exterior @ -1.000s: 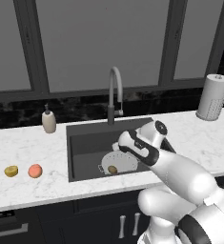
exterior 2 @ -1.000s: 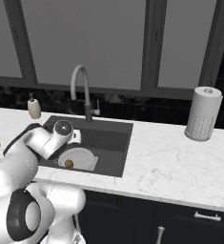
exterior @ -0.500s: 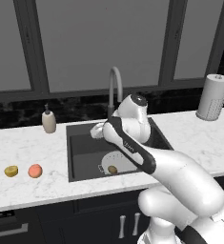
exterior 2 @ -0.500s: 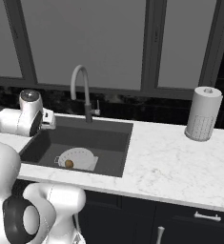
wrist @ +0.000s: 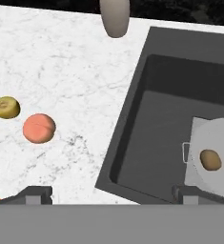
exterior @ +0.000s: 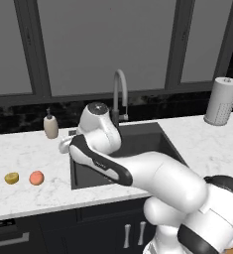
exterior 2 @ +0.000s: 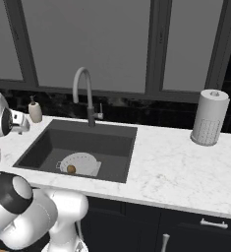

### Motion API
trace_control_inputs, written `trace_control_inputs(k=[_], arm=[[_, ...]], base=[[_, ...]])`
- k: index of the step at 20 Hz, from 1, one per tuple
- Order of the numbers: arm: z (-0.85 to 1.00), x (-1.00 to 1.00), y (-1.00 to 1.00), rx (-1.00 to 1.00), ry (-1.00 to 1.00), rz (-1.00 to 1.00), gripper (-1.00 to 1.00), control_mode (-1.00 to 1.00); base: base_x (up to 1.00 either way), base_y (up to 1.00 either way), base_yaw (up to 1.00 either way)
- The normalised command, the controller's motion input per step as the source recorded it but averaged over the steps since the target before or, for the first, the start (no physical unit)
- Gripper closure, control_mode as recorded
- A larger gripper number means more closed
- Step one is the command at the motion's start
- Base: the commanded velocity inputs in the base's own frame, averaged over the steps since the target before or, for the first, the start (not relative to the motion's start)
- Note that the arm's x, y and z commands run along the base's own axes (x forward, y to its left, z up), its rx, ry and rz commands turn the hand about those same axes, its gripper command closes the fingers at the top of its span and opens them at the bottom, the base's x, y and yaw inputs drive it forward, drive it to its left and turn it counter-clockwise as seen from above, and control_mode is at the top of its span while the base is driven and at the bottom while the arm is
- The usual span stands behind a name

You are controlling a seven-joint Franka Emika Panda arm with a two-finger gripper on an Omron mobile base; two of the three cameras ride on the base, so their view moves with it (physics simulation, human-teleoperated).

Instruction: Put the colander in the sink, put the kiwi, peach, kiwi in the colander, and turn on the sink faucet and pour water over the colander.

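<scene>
Pale colander (wrist: 218, 157) in sink (wrist: 151, 124) holding kiwi (wrist: 210, 159), peach (wrist: 39, 128) on counter

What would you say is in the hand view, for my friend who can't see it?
A peach and a kiwi lie close together on the white counter, left of the dark sink. In the sink, a colander holds another kiwi. The open gripper hangs above the sink's edge.

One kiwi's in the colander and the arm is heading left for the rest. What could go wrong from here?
1. The peach and the kiwi on the counter lie close together; open fingers coming down on one may nudge the other into rolling.
2. The soap dispenser stands near the arm's path and might get knocked.
3. The colander is shallow; dropped fruit may bounce out.
</scene>
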Motion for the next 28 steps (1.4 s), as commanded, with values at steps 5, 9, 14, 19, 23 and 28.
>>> trace_control_inputs(k=[5,9,14,19,23,28], arm=[[-0.16,0.00,0.78,-0.01,0.10,0.00,-1.00,-1.00],[-0.19,-0.04,0.62,0.00,0.19,0.00,-1.00,-1.00],[-0.25,-0.14,0.57,-0.04,0.17,0.00,-1.00,-1.00],[-0.34,-0.01,0.43,-0.16,0.03,0.00,-1.00,-1.00],[-0.37,0.00,0.32,-0.18,0.00,0.00,-1.00,-1.00],[-0.20,0.10,0.29,-0.11,0.00,0.00,-1.00,-1.00]], base=[[0.00,0.00,0.00],[0.00,0.00,0.00],[0.00,0.00,0.00],[0.00,0.00,0.00],[0.00,0.00,0.00],[0.00,0.00,0.00]])
